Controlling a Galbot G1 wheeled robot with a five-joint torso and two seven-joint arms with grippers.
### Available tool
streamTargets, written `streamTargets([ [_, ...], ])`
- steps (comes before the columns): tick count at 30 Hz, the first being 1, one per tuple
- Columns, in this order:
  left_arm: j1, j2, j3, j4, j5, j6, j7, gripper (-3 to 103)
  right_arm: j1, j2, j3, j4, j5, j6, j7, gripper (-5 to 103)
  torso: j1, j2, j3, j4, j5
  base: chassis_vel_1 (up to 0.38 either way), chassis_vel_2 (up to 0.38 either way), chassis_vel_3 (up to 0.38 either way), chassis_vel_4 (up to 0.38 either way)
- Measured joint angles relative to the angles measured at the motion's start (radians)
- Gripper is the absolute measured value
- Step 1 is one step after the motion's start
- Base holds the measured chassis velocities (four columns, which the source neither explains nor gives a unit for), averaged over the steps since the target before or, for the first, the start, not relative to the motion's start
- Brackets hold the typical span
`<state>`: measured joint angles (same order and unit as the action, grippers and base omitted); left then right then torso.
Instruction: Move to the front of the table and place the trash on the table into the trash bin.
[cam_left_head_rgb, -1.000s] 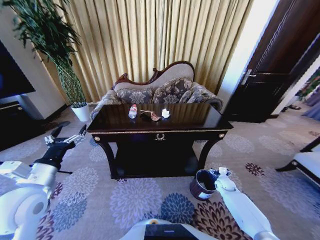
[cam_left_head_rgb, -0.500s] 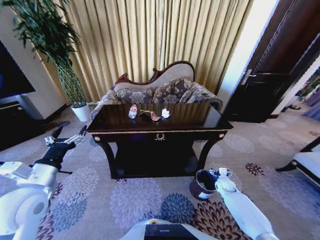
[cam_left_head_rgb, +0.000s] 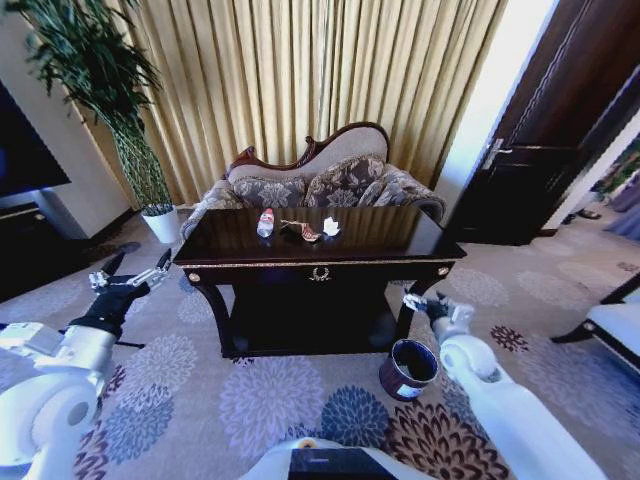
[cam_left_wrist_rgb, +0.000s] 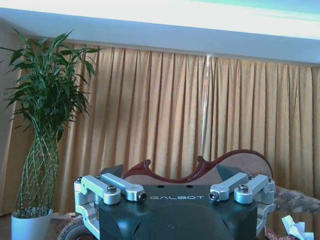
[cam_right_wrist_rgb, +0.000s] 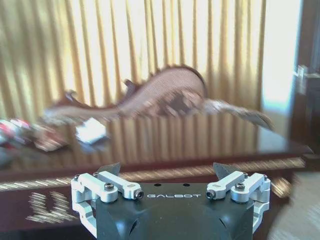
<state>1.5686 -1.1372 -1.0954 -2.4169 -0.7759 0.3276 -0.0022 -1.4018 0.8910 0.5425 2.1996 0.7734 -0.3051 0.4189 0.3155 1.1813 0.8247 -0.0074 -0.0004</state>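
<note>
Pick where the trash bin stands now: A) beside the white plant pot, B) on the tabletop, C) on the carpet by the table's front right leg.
C: the trash bin sits on the carpet by the table's front right leg.

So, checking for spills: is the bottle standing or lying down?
Lying down: the bottle rests on its side on the table.

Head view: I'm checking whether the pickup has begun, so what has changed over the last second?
The right end effector has risen from beside the trash bin to about the table's front-rail height, by its right leg; it holds nothing. The left end effector stayed off the table's left corner. The bottle, wrapper and paper lie untouched on the table.
</note>
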Motion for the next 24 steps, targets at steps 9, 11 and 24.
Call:
streamTargets([
  [9, -0.008, 0.002, 0.001, 0.003, -0.011, -0.002, 0.001, 100, -0.113, 0.019, 0.055, 0.195, -0.039, 0.003, 0.02, 100, 0.0, 0.0, 0.0, -0.0002, 0.0004, 0.0, 0.0, 0.0, 0.0],
  [11, -0.008, 0.006, 0.001, 0.003, -0.014, 0.0, 0.001, 100, -0.118, 0.021, 0.069, 0.209, -0.046, 0.006, 0.02, 100, 0.0, 0.0, 0.0, -0.0001, 0.0003, 0.0, 0.0, 0.0, 0.0],
  [24, 0.003, 0.005, -0.004, -0.011, -0.013, 0.038, -0.003, 100, -0.104, 0.003, 0.074, 0.215, -0.045, 0.004, -0.023, 100, 0.0, 0.0, 0.0, 0.0, 0.0004, 0.0, 0.0, 0.0, 0.0],
])
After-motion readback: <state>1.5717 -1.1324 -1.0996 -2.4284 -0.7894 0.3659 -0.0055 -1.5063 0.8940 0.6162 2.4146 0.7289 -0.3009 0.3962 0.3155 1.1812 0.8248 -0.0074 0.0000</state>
